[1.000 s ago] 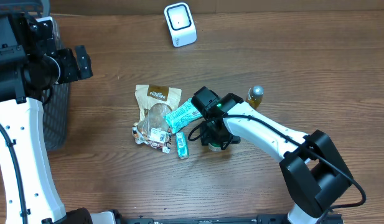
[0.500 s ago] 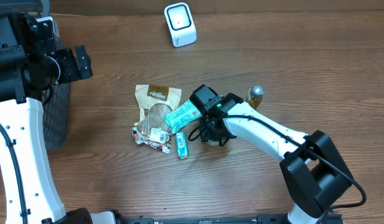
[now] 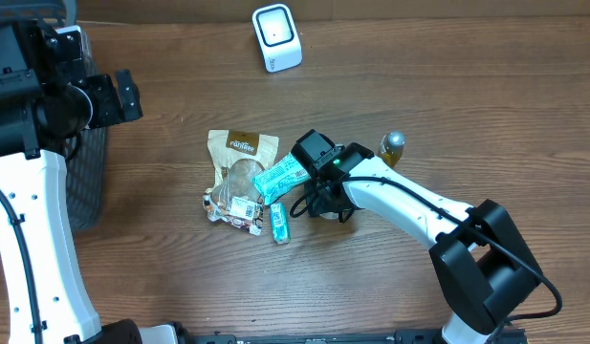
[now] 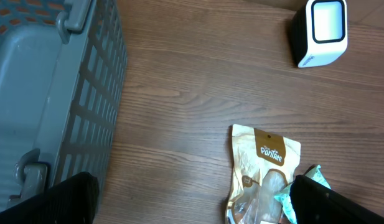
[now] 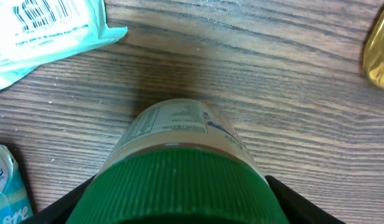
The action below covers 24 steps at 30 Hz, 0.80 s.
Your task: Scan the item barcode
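At table centre, right gripper [image 5: 179, 200]: straddling green-lidded jar [image 5: 173, 127]; cannot tell whether pinching.
Jar axis: standing upright, rising between jaws.
Left gripper [image 4: 195, 199]: hanging spread wide, farther off.

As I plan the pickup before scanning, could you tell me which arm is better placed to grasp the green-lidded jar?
Right. The right gripper sits directly over the jar, straddling its green lid. The left gripper hangs open far off beside the grey basket.
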Each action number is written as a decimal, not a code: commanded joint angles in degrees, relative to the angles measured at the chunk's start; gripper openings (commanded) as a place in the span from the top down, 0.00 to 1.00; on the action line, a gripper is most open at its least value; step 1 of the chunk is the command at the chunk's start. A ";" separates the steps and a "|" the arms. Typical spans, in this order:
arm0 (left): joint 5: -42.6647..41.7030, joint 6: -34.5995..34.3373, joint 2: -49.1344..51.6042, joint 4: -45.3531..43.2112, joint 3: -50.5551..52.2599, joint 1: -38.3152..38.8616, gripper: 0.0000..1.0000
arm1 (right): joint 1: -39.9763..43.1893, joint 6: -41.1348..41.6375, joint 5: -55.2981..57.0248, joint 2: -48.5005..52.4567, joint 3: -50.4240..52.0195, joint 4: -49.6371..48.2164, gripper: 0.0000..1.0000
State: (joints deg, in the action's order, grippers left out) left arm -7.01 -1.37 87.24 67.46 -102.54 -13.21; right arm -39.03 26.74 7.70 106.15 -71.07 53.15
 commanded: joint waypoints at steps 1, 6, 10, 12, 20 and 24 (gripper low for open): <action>0.11 -0.35 0.13 -0.15 -0.63 0.11 0.00 | 0.20 -0.22 -0.22 0.24 -0.17 -0.50 0.27; 0.11 -0.35 0.13 -0.15 -0.63 0.11 0.00 | 0.20 -0.24 0.00 0.28 -0.02 -0.39 0.23; 0.11 -0.35 0.13 -0.15 -0.63 0.11 0.00 | 0.20 -0.24 -0.02 0.28 0.20 -0.85 0.22; 0.11 -0.35 0.13 -0.15 -0.63 0.11 0.00 | 0.20 -0.24 -0.02 0.28 0.20 -1.09 0.22; 0.11 -0.35 0.13 -0.15 -0.63 0.11 0.00 | 0.20 -0.22 -0.24 0.39 0.24 -1.49 0.20; 0.11 -0.35 0.13 -0.15 -0.66 0.11 0.00 | 0.20 -0.22 -0.26 0.39 0.46 -1.70 0.20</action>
State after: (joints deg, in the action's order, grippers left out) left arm -7.01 -1.37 87.24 67.46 -102.54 -13.21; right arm -39.03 26.72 7.68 106.15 -71.07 51.86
